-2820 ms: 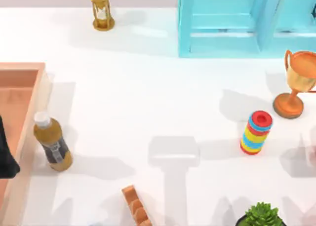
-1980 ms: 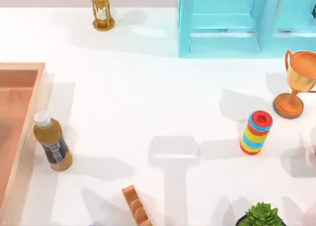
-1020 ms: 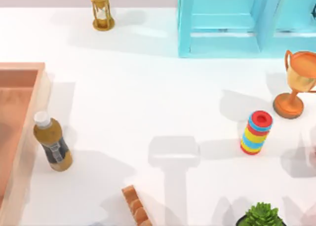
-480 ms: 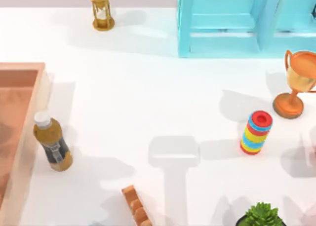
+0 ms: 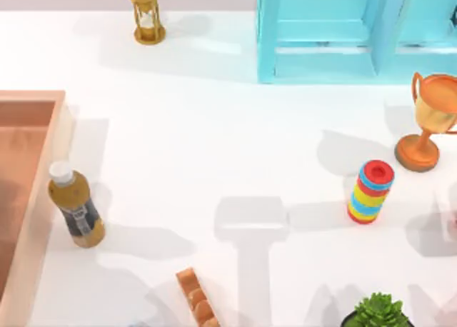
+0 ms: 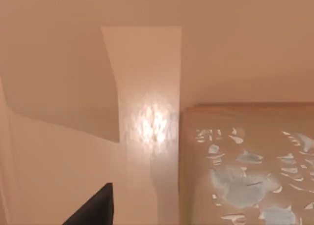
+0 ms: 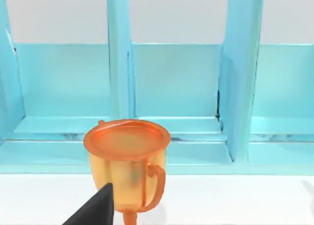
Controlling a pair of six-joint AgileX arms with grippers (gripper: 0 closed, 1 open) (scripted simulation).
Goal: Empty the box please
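Top view shows the large salmon-orange open box (image 5: 28, 127) at the table's left edge, an amber plastic bottle (image 5: 75, 205) standing just outside its right wall; the visible floor looks bare, but the left wrist view shows a brown thing still in the box, so emptying isn't done. Either gripper's opening: cannot tell

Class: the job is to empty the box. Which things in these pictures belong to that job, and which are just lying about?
Job: box; bottle standing just outside its wall; brown thing still in the box.

Lying about: hourglass, blue shelf, trophy, ring stack, plant, tan block.
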